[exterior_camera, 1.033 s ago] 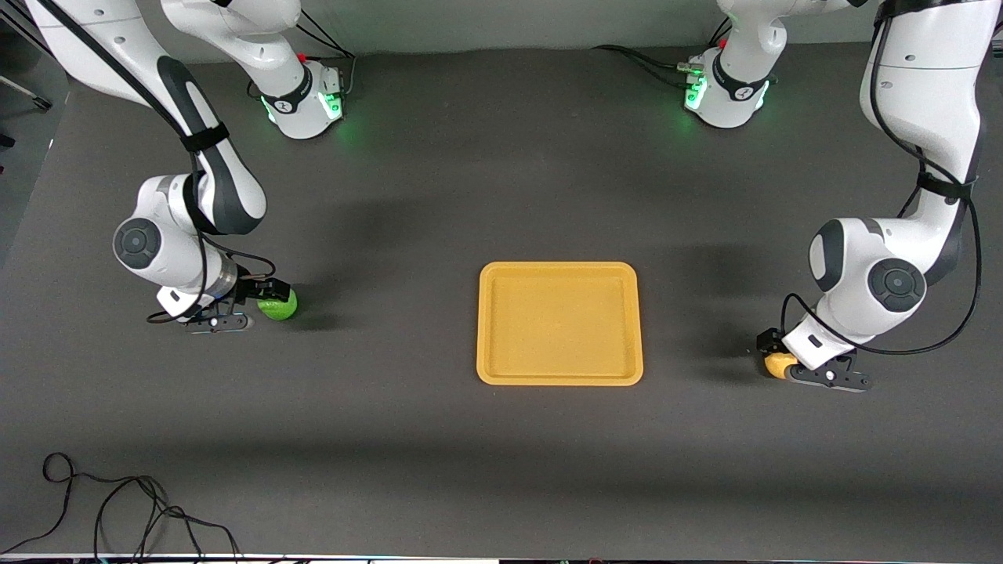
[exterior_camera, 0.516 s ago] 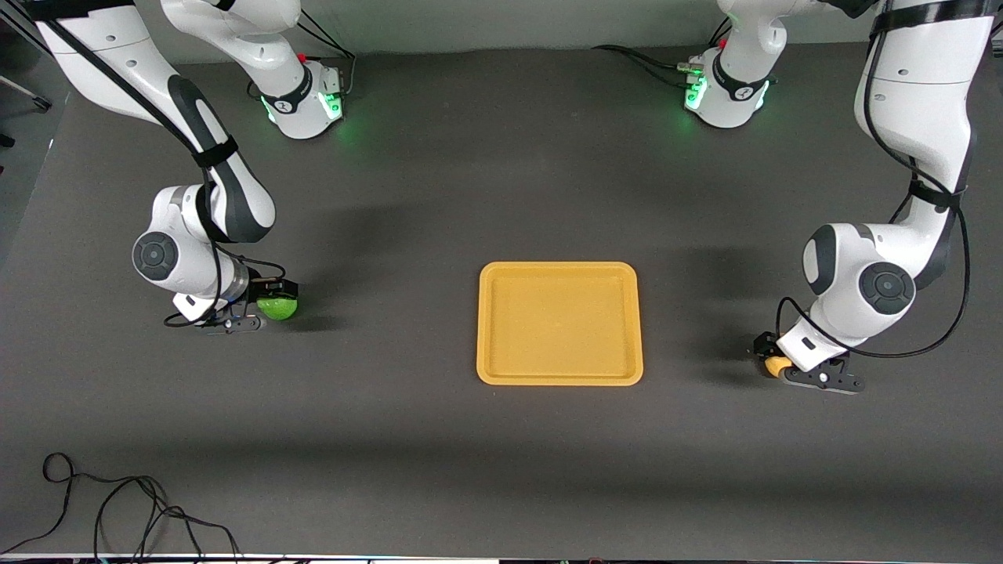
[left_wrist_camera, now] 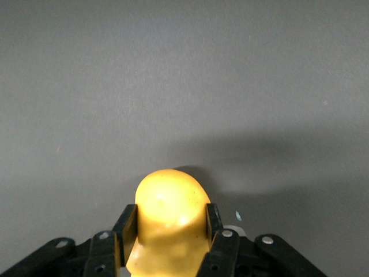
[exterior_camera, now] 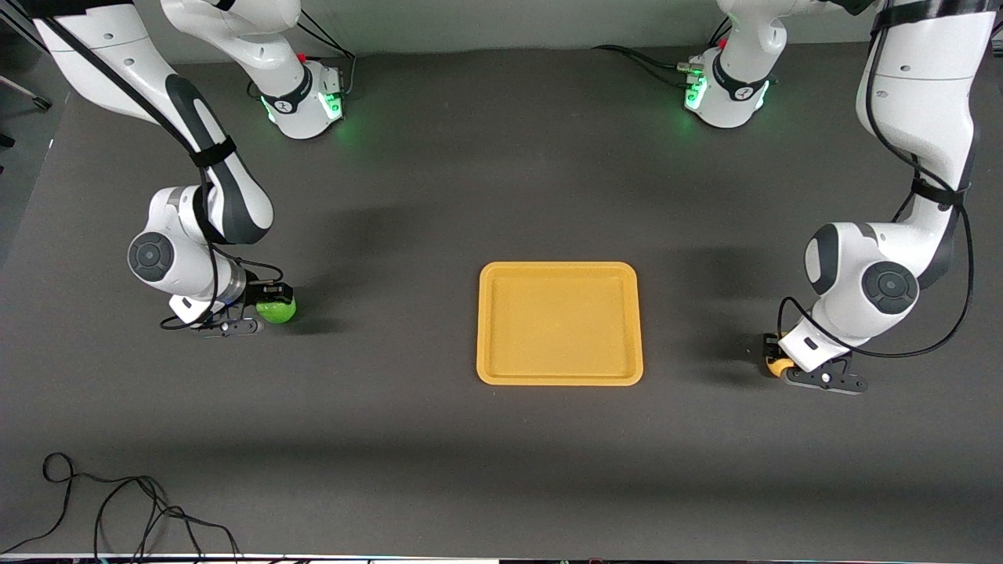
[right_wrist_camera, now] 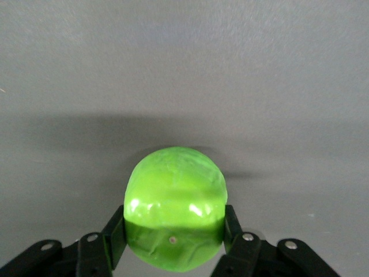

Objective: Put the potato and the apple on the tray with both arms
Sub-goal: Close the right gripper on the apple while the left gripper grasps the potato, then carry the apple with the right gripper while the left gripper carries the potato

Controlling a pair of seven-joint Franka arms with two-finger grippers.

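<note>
The orange-yellow tray [exterior_camera: 559,324] lies flat in the middle of the table with nothing on it. My left gripper [exterior_camera: 776,359] is down at the table toward the left arm's end, shut on the yellow potato [exterior_camera: 775,366]. In the left wrist view the gripper [left_wrist_camera: 171,224] has both pads pressed against the potato's [left_wrist_camera: 170,196] sides. My right gripper [exterior_camera: 270,302] is down at the table toward the right arm's end, shut on the green apple [exterior_camera: 277,311]. In the right wrist view the gripper [right_wrist_camera: 173,229] clamps the apple [right_wrist_camera: 176,182] from both sides.
A loose black cable [exterior_camera: 117,509] lies at the table's front edge toward the right arm's end. The two green-lit arm bases [exterior_camera: 305,98] [exterior_camera: 725,90] stand along the table's back edge. Dark bare tabletop separates each fruit from the tray.
Both wrists shifted slightly and settled lower over their fruits. The apple and the potato have barely moved. The tray has not moved.
</note>
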